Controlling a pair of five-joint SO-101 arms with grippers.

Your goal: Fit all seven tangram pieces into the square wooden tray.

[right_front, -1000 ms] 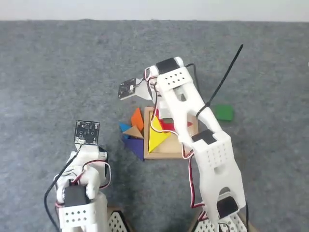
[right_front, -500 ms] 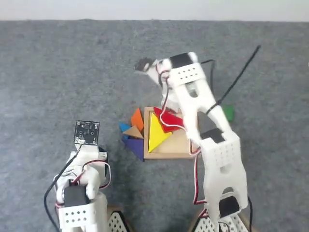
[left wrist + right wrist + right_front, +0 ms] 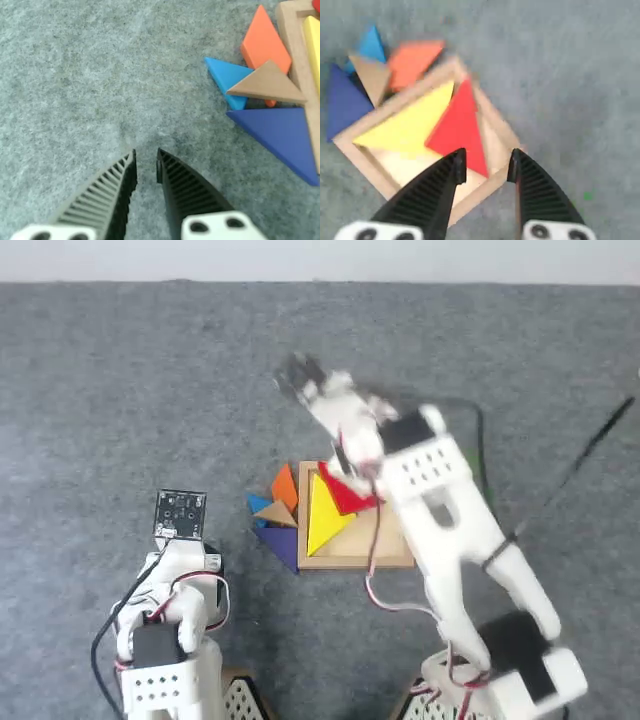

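Right end effector [image 3: 486,151], spread and empty, sits upper centre, beyond the wooden tray [image 3: 350,562]. Four loose pieces [image 3: 280,512] hug the tray's left edge, seemingly nearer the left arm [image 3: 165,640] at lower left.

Right tool [image 3: 487,155] hangs, jaws parted, above tray [image 3: 492,117] with yellow triangle [image 3: 407,130] and red triangle [image 3: 457,127] inside

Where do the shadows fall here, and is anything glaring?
High view: even light, no glare on the grey mat. Left wrist view: a dark shadow sits beneath the tan triangle, at its lower edge. Right wrist view: the same dark patch beside that triangle, no glare.
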